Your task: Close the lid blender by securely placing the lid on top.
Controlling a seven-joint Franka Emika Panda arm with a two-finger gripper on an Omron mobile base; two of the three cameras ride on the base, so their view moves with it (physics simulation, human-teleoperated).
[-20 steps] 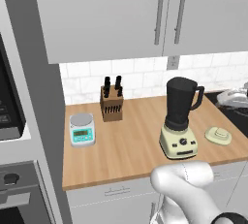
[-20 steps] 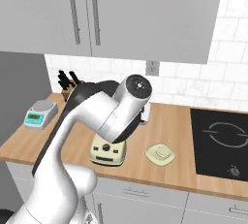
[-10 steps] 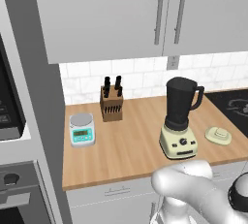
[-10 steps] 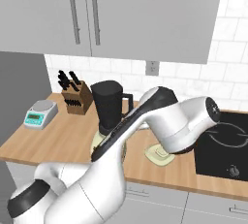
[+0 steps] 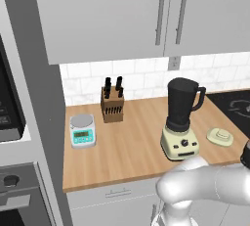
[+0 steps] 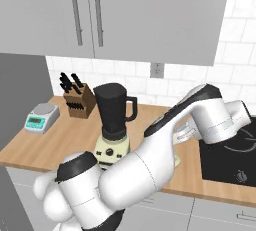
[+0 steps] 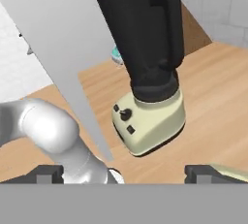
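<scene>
**Wooden tabletop, blender uncovered**

Wooden tabletop (image 5: 127, 142) under grey cabinets, white tile behind. Blender (image 5: 180, 120) upright at right of centre, dark jar mouth uncovered. Lid (image 5: 219, 136) flat just right of the base, apart from it. Knife block (image 5: 112, 104) and scale (image 5: 82, 130) farther left. Jaws spread wide, grasping nothing, well to the right of the blender.

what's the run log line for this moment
phase: approach | gripper: open, empty | lid: on counter right of blender | blender jar: uncovered
</scene>
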